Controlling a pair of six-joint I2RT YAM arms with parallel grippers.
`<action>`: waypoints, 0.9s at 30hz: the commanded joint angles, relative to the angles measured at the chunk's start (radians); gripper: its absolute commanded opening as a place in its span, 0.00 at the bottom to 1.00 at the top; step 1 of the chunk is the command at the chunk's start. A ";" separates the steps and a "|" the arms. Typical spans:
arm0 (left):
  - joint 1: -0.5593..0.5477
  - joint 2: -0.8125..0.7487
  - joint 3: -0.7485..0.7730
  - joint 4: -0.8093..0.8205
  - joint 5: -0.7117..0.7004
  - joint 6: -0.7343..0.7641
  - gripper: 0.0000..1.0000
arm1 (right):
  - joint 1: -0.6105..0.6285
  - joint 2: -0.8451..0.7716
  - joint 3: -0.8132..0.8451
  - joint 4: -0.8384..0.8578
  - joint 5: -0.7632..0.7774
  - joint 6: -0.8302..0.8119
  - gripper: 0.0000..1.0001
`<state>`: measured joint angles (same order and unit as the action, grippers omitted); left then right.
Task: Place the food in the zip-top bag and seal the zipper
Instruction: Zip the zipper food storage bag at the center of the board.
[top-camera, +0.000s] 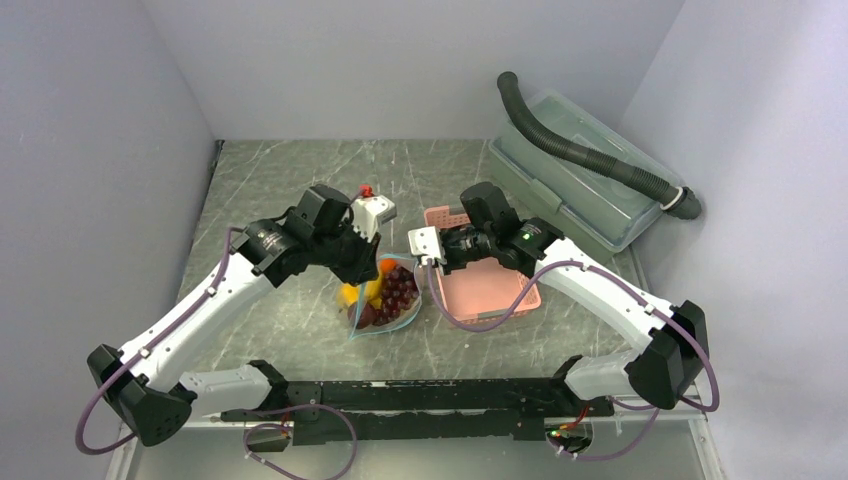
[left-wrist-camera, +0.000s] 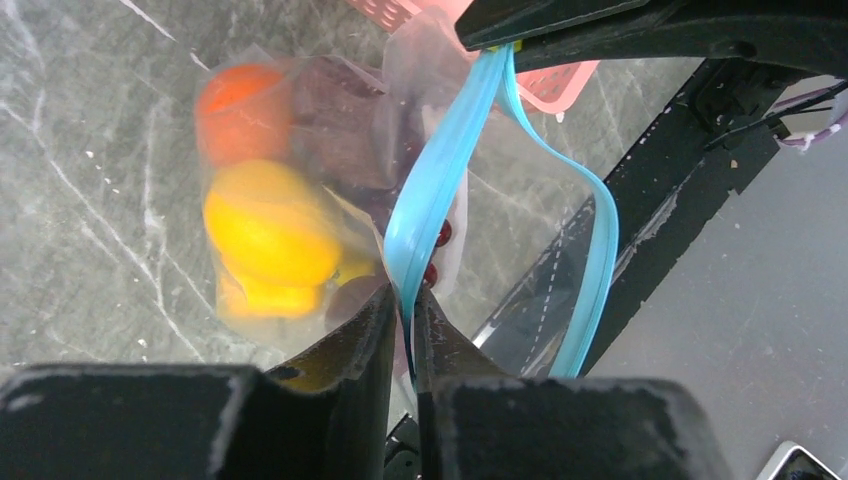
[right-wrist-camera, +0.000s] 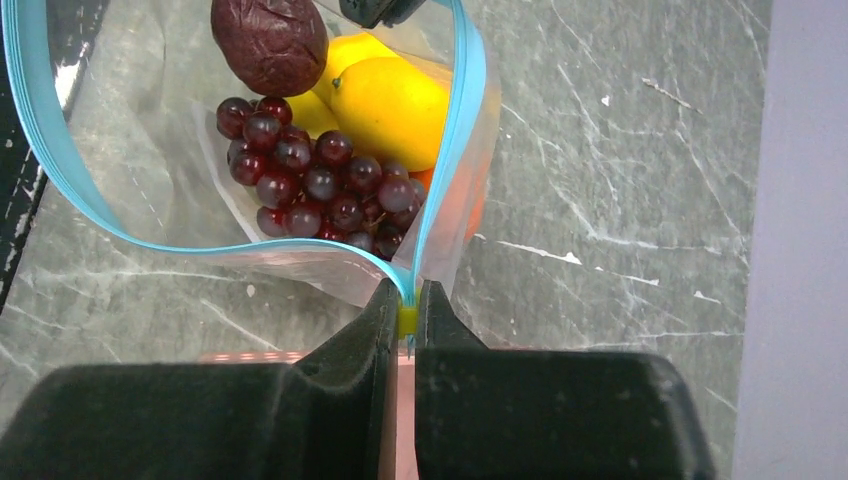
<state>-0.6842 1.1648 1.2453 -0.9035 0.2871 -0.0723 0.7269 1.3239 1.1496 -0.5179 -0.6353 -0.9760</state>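
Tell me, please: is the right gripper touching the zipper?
Touching. The right wrist view shows the right gripper shut on the end of the zipper, with the blue strip pinched between its jaws and no gap.

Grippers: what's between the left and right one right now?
The open zip-top bag: its zipper runs in two strips from right gripper, one to left gripper and one around the open mouth, with grapes, yellow fruit and dark fruit inside. Clearest in right wrist view.
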 joint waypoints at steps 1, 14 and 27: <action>-0.004 -0.045 0.019 -0.001 -0.062 -0.006 0.21 | -0.002 -0.034 0.051 -0.017 -0.053 0.035 0.00; -0.003 -0.171 0.022 0.052 -0.110 -0.018 0.38 | 0.040 -0.042 0.176 -0.089 -0.034 0.135 0.00; -0.004 -0.268 -0.034 0.194 0.013 0.016 0.39 | 0.145 0.086 0.390 -0.335 0.050 0.211 0.00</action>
<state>-0.6842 0.9676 1.2377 -0.8265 0.2241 -0.0860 0.8509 1.3937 1.4670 -0.7883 -0.5987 -0.8055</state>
